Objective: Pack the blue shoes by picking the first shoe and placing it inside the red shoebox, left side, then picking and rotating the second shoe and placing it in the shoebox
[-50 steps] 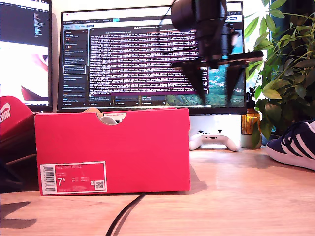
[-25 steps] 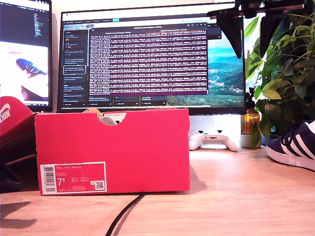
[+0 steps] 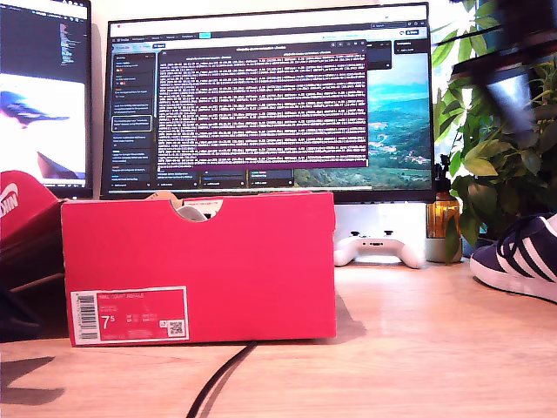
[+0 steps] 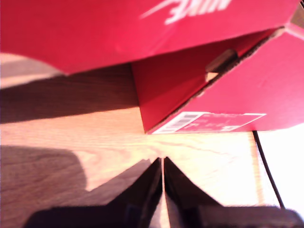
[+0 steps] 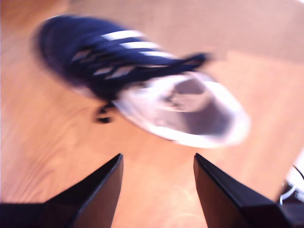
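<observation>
The wooden desk (image 3: pixel 409 348) carries everything here, and on it the red shoebox (image 3: pixel 200 266) stands open toward the exterior view's left, its swoosh-printed lid (image 3: pixel 22 205) tipped back at that edge; something pale shows through the half-round notch, but whether it is the first shoe I cannot tell. The blue shoe (image 3: pixel 520 257) to be packed now lies on the desk at the exterior view's right edge, well apart from the box, on its sole. In the second wrist view it (image 5: pixel 142 90) sits just ahead of my second gripper (image 5: pixel 158 164), whose jaws are spread wide with nothing between them, while a blurred dark shape high at the exterior view's right seems to be that arm. My first gripper (image 4: pixel 163 164) rests with its jaws pressed together and empty, near the box's labelled corner. To do this pick well, I judge the second gripper should descend with the jaws straddling the shoe's heel collar or side wall around the white opening, close firmly on the suede, and lift clear before turning it so that it can nest in the box.
</observation>
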You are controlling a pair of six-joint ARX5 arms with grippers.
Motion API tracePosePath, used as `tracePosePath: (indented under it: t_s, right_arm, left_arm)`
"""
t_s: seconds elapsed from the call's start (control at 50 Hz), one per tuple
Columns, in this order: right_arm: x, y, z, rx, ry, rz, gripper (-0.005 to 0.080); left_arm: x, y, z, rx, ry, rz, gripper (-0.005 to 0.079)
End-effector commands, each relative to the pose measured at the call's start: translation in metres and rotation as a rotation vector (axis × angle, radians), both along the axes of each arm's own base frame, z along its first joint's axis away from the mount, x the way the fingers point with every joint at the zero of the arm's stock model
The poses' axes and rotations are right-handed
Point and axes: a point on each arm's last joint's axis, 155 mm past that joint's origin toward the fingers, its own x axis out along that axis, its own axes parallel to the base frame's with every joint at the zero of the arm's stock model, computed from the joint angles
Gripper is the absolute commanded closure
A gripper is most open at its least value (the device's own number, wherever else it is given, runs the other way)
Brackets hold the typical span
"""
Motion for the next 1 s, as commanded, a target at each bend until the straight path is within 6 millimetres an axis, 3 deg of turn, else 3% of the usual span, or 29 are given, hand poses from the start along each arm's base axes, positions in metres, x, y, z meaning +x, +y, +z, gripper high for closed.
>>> tracePosePath:
  t_s: [0.0, 0.16, 0.54, 0.98]
  right_arm:
    - [-0.011, -0.004, -0.014, 0.008, 0.046, -0.021, 0.0249]
    - [-0.023, -0.009, -0.030, 0.045, 0.126, 0.006, 0.0186]
    - [-0.042, -0.024, -0.051, 0.081, 0.192, -0.123, 0.0185]
    - [-0.043, -0.043, -0.063, 0.025, 0.228, -0.183, 0.0185]
  left_arm:
    - [-0.005, 0.001, -0.007, 0.010, 0.011, -0.006, 0.0764]
    - [-0.005, 0.001, -0.007, 0.009, 0.011, -0.006, 0.0764]
    - [-0.005, 0.001, -0.007, 0.010, 0.011, -0.006, 0.0764]
    - [-0.007, 0.002, -0.010, 0.015, 0.025, -0.006, 0.0764]
